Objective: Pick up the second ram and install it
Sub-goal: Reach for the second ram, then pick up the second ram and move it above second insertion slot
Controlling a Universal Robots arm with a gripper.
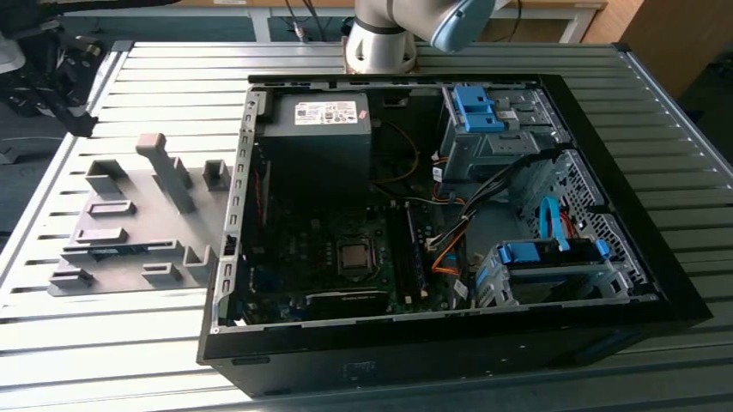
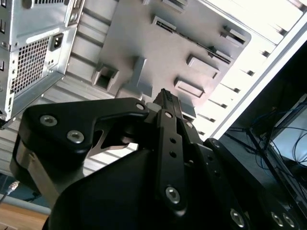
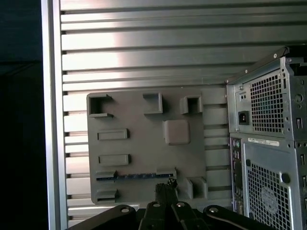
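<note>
Apparently the task is only beginning: the long, thin blue-green circuit-board ram stick [image 3: 136,176] rests in the flat grey plastic holder tray [image 3: 139,143]. In the exterior view it is at about seven o'clock on the tray, which lies at nine o'clock from the open black computer case [image 1: 401,352]. The black gripper [image 3: 165,186] points toward the tray with its fingers together on nothing, so grasping and installing are not yet done.

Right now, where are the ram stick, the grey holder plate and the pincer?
Ram stick [image 3: 135,176]: first wrist view, its blue edge.
Grey holder plate [image 3: 139,143]: first wrist view, bare face.
Pincer [image 3: 166,186]: first wrist view, closed tips.
</note>
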